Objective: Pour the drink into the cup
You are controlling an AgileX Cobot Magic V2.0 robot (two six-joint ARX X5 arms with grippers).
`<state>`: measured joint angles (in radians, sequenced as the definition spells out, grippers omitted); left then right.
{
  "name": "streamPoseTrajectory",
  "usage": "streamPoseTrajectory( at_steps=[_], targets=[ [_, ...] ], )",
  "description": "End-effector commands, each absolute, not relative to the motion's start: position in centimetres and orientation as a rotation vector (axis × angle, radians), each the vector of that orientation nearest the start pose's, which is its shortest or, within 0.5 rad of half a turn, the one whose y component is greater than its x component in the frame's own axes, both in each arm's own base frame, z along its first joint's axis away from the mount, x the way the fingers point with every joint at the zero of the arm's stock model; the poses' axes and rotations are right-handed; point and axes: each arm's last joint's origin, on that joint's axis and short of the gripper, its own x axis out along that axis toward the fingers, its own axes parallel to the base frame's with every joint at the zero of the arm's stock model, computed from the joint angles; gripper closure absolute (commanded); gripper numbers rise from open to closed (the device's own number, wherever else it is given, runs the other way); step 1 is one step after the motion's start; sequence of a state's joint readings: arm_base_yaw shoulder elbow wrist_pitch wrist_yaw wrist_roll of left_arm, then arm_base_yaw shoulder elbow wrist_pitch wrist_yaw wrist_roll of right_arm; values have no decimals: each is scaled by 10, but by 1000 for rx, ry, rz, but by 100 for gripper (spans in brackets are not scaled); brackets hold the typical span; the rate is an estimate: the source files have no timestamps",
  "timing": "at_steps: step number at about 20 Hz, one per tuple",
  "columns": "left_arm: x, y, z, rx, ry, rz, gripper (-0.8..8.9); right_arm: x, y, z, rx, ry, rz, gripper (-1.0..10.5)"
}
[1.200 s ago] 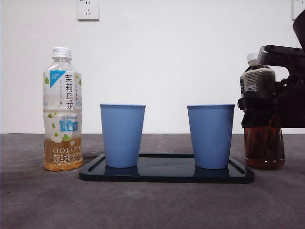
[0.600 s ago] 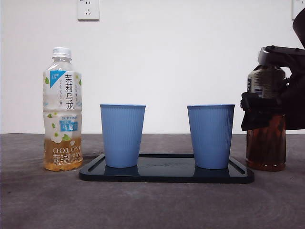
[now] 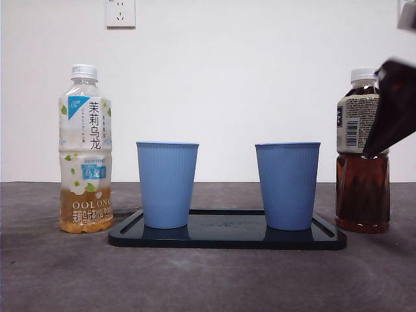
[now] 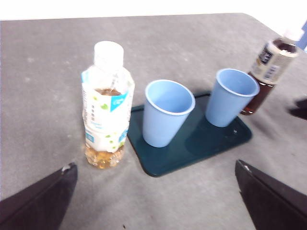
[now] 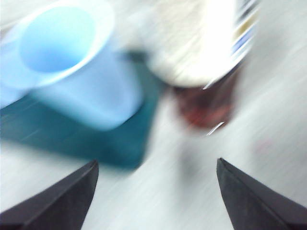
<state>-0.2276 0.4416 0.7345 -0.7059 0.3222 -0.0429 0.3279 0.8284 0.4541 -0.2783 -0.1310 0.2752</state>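
Bench [image 3: 52, 273]: matt grey, slightly rough, cloth-like surface; tray [image 3: 227, 239] is dark glossy plastic w/ reflections of the two cups [image 3: 168, 184] on it, cups being matt blue w/ fine vertical ribbing. Both bottles look like clear smooth plastic w/ white caps: oolong bottle [image 3: 85, 149] has a glossy printed wrap, dark-tea bottle [image 3: 361, 156] a printed label band. Right pincer [image 5: 153, 201] jaws look matt black.

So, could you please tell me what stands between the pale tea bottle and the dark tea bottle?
In the front view, two blue cups on a dark tray stand between the pale tea bottle and the dark tea bottle.
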Motion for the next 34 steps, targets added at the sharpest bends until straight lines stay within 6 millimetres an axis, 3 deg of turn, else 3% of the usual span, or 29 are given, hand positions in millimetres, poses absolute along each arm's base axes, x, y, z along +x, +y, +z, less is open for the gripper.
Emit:
streamPoseTrajectory(
  at_steps=[1,6,11,15,24,34],
  targets=[
    [90,-30,293,-61,424,-525,275,145,59,218,260,737,444,555],
    [113,-36,249,-86,378,-515,183,122,57,256,301,769,610,561],
    [139,-41,236,-91,364,-482,182,112,55,304,274,706,702,569],
    [163,-47,222,-84,422,-467,182,105,53,330,247,649,721,569],
    [207,-57,193,-60,441,-458,182,99,51,337,211,661,728,569],
    [237,-65,161,-41,419,-464,183,99,51,337,202,657,723,569]
  ],
)
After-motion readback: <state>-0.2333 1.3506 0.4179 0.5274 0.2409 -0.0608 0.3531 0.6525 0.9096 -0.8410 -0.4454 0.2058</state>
